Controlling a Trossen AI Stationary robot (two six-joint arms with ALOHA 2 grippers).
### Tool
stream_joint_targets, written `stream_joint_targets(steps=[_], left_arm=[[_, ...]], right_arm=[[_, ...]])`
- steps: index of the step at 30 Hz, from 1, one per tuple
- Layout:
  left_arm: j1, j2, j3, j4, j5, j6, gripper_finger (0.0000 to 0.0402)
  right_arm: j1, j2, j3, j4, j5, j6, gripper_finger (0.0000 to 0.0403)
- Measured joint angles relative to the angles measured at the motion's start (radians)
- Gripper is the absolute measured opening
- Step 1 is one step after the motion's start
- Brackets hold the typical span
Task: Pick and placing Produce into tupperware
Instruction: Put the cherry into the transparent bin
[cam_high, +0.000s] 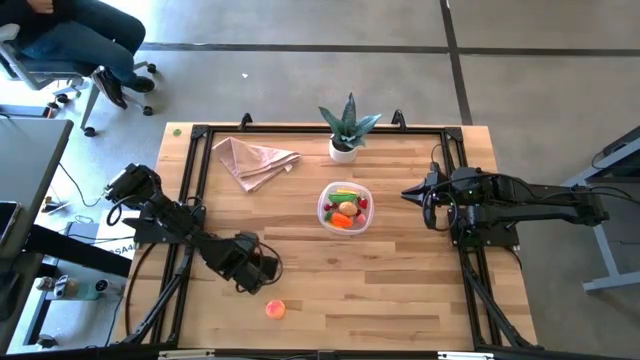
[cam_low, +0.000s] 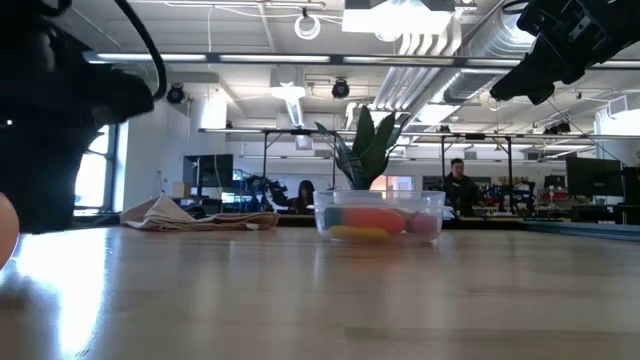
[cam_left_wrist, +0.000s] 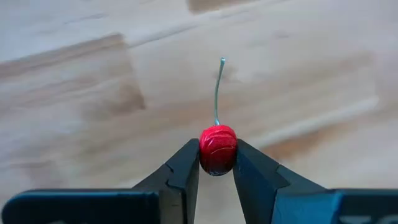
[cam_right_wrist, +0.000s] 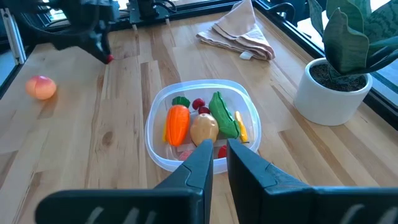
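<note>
1. Cherry (cam_left_wrist: 217, 149) sits nearest to us, a small red toy piece clamped between the fingers of our left gripper (cam_left_wrist: 217, 163), its thin stem (cam_left_wrist: 218, 90) pointing away over the wooden table (cam_high: 400, 290).
2. We judge it light, hard and slick, so we take it across the round body, never by the wiry stem, which looks likely to bend or slip.
3. Just beside our left gripper (cam_high: 262, 268) lies the peach (cam_high: 275, 309) on the near part of the table, still to be collected; it is rounder and wider, and we would grip it across the middle.
4. Farther in stands the tupperware (cam_right_wrist: 244, 93), holding a carrot (cam_right_wrist: 176, 122), a green pod (cam_right_wrist: 222, 114) and other small pieces.
5. Our right gripper (cam_right_wrist: 216, 157) waits to the right of it, fingers nearly together and holding nothing.
6. Beyond are a folded cloth (cam_high: 252, 161) and a potted plant (cam_high: 346, 128).
</note>
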Motion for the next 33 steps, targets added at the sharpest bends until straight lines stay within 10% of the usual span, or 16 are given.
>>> stream_joint_targets(steps=[9,19,33], left_arm=[[0.068,-0.002,0.129,0.001,-0.157,0.321,0.0083],[0.316,-0.004,0.307,0.127,-0.255,1.020,0.0083],[0.692,0.070,0.350,0.466,0.216,1.512,0.0083]], right_arm=[[0.000,0.000,0.000,0.000,0.000,0.000,0.0035],[0.000,0.000,0.000,0.000,0.000,0.000,0.0035],[0.000,0.000,0.000,0.000,0.000,0.000,0.0035]])
